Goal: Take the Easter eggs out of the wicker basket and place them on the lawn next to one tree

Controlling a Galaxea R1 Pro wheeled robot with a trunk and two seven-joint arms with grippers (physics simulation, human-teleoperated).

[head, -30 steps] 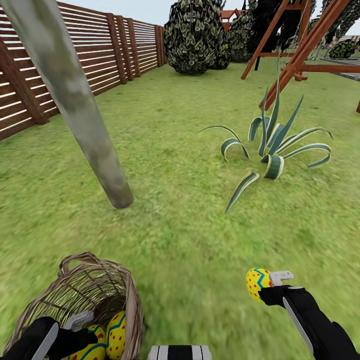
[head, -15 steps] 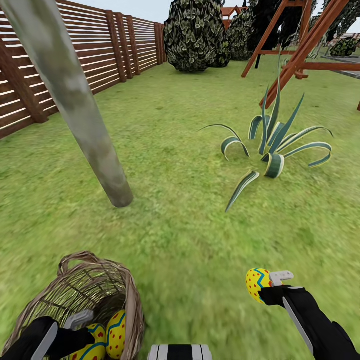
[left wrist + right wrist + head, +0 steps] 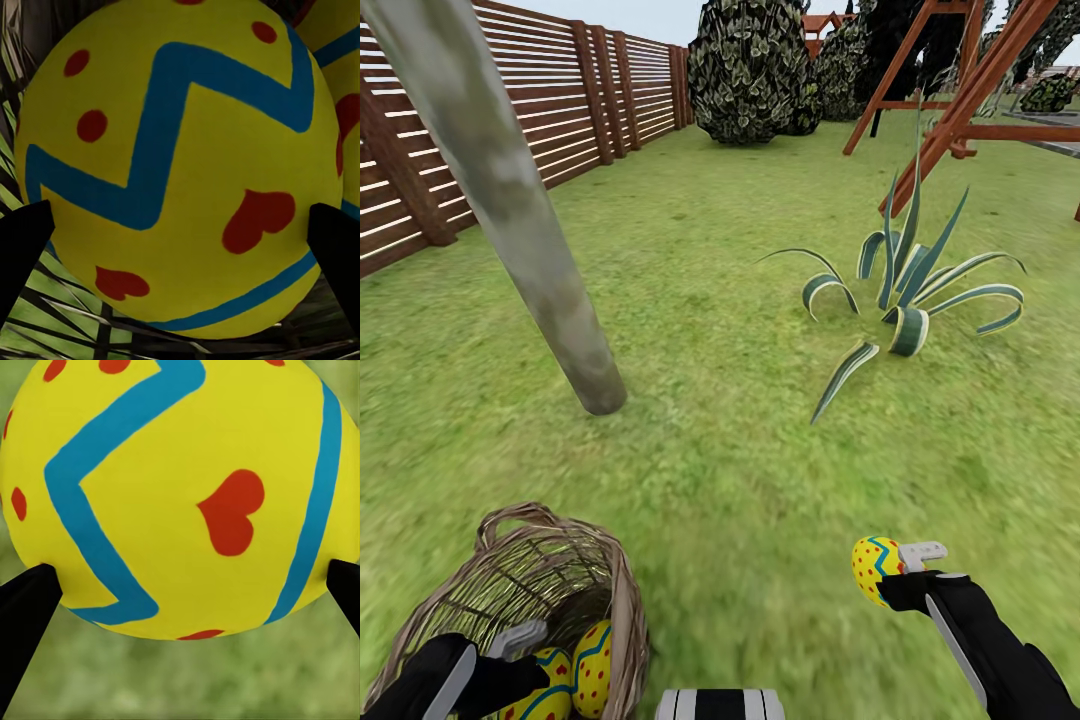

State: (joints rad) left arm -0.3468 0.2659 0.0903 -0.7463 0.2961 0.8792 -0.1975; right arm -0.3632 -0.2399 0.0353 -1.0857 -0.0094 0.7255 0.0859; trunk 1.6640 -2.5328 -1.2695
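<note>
Grass of the lawn (image 3: 740, 500) lies open ahead, between the mottled tree (image 3: 510, 210) trunk and a spiky striped plant (image 3: 905, 290). My right gripper (image 3: 882, 572) clamps one painted egg (image 3: 874, 568); my left gripper (image 3: 535, 665), inside the wicker basket (image 3: 550, 560), has its fingers against another egg (image 3: 180, 165), a third egg (image 3: 592, 668) just beside it.

A striped agave plant (image 3: 905, 300) spreads right of centre. A slatted wooden fence (image 3: 560, 110) runs along the upper left. A dark bush (image 3: 748, 70) and a swing frame (image 3: 970, 80) stand along the top.
</note>
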